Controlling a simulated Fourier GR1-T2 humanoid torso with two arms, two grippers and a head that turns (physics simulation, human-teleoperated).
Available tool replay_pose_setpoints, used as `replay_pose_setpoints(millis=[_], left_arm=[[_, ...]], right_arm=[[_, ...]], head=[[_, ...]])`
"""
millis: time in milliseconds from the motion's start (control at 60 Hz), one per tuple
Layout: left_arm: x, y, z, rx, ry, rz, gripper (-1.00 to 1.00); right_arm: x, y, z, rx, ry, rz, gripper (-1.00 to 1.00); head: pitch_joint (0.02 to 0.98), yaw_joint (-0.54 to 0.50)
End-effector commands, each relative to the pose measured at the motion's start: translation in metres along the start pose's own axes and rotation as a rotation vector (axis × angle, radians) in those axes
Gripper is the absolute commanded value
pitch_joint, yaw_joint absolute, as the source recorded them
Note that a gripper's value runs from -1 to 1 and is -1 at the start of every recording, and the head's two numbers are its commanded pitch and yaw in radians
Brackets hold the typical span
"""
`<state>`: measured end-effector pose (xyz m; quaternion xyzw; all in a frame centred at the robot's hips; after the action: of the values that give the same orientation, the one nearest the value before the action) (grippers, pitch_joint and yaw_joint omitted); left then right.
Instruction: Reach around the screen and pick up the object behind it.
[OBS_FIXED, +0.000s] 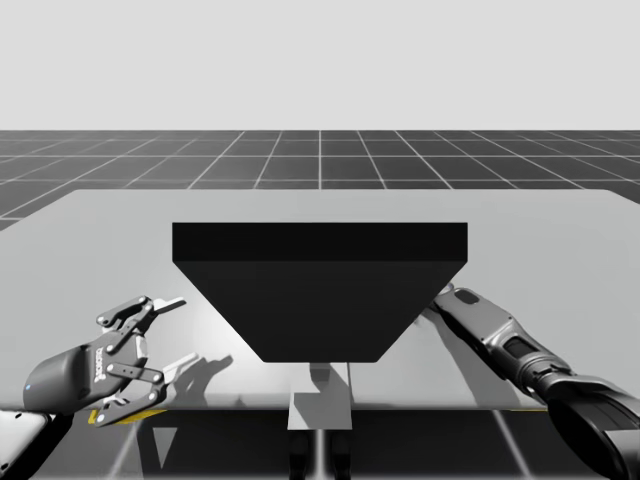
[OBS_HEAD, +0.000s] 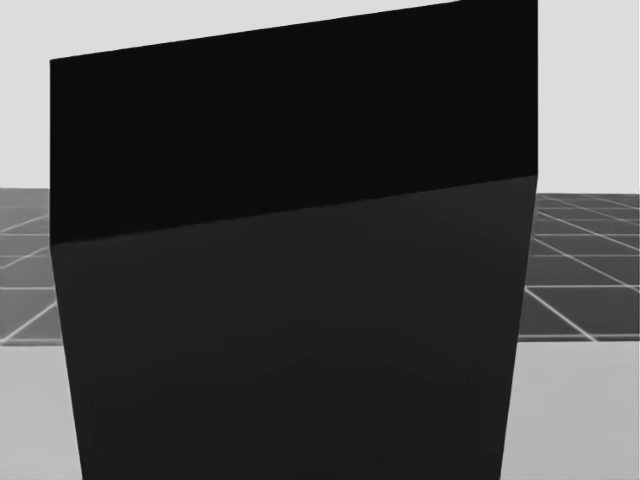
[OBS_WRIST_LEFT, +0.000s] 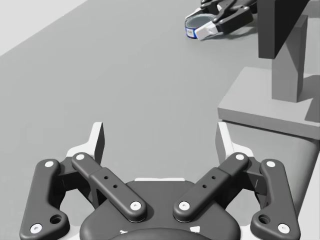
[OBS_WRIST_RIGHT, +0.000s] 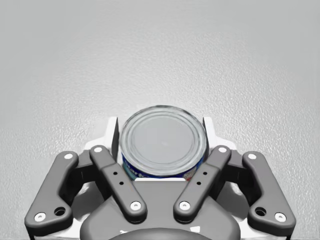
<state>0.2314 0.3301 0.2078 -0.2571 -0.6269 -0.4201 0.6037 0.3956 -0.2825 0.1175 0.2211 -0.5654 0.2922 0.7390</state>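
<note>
Two grippers on show, nearest first. Left gripper (OBS_FIXED: 182, 335) at the near left corner of the table (OBS_FIXED: 100, 230), fingers spread wide, nothing between them, bare grey surface beneath. Beyond and to its right, a grey stand (OBS_WRIST_LEFT: 265, 105): upright post on a flat base. Above that, the dark screen (OBS_FIXED: 320, 290), broad, blocking the middle of the head view. Right arm (OBS_FIXED: 500, 340) stretched in from the right, hidden past the screen's right edge. Farthest, behind the screen, a low round can (OBS_WRIST_RIGHT: 164, 140) with a blue side band, upright on the table, clasped by the right gripper (OBS_WRIST_RIGHT: 160, 127), one finger pressed against each side.
</note>
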Motion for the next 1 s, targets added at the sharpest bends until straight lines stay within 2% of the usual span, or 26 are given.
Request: replay_pose_setpoints(millis=[17, 33, 50, 100, 167, 267, 467, 617, 667, 683, 733, 800, 817, 1000], left_arm=[[0.0, -0.002, 0.001, -0.023, 0.001, 0.003, -1.0], [0.0, -0.002, 0.001, -0.022, 0.002, 0.003, -1.0], [0.0, -0.002, 0.001, -0.022, 0.002, 0.003, -1.0], [0.0, -0.002, 0.002, -0.019, 0.002, 0.003, -1.0], [0.0, -0.002, 0.003, -0.017, 0.0, 0.003, -1.0], [0.001, -0.001, 0.003, -0.014, -0.003, 0.001, -1.0], [0.002, 0.0, 0.005, -0.009, -0.005, -0.004, -1.0], [0.003, 0.0, 0.005, -0.008, -0.006, -0.005, -1.0], [0.003, 0.0, 0.005, -0.008, -0.007, -0.006, -1.0], [0.004, 0.001, 0.005, -0.008, -0.008, -0.007, -1.0], [0.004, 0.001, 0.005, -0.008, -0.008, -0.008, -1.0], [0.005, 0.001, 0.005, -0.009, -0.006, -0.01, -1.0], [0.006, 0.001, 0.005, -0.01, -0.005, -0.012, -1.0], [0.007, 0.001, 0.005, -0.011, -0.005, -0.016, -1.0]], right_arm=[[-0.019, -0.02, -0.016, -0.032, 0.01, 0.017, 0.73], [-0.019, -0.019, -0.016, -0.028, 0.009, 0.016, 0.96], [-0.019, -0.019, -0.015, -0.027, 0.007, 0.014, 1.0], [-0.017, -0.019, -0.011, -0.032, 0.004, 0.024, 1.0], [-0.012, -0.021, -0.005, -0.038, -0.008, 0.015, 1.0], [-0.006, -0.025, 0.008, -0.05, -0.02, 0.026, 0.98], [0.0, -0.04, 0.058, -0.105, -0.047, 0.065, 0.9], [-0.001, -0.045, 0.087, -0.145, -0.063, 0.075, 0.85], [0.0, -0.046, 0.096, -0.161, -0.076, 0.077, 0.87], [0.0, -0.048, 0.102, -0.174, -0.086, 0.091, 0.88], [0.002, -0.049, 0.109, -0.191, -0.097, 0.097, 0.93], [0.008, -0.051, 0.123, -0.216, -0.123, 0.103, 0.94], [0.012, -0.053, 0.13, -0.232, -0.133, 0.113, 0.95], [0.047, -0.062, 0.169, -0.308, -0.2, 0.155, 0.94]], head=[[0.248, -0.03], [0.248, -0.03], [0.248, -0.03], [0.248, -0.03], [0.247, -0.03], [0.244, -0.03], [0.24, -0.02], [0.236, -0.03], [0.235, -0.03], [0.234, -0.03], [0.234, -0.03], [0.234, -0.03], [0.233, -0.03], [0.23, -0.03]])
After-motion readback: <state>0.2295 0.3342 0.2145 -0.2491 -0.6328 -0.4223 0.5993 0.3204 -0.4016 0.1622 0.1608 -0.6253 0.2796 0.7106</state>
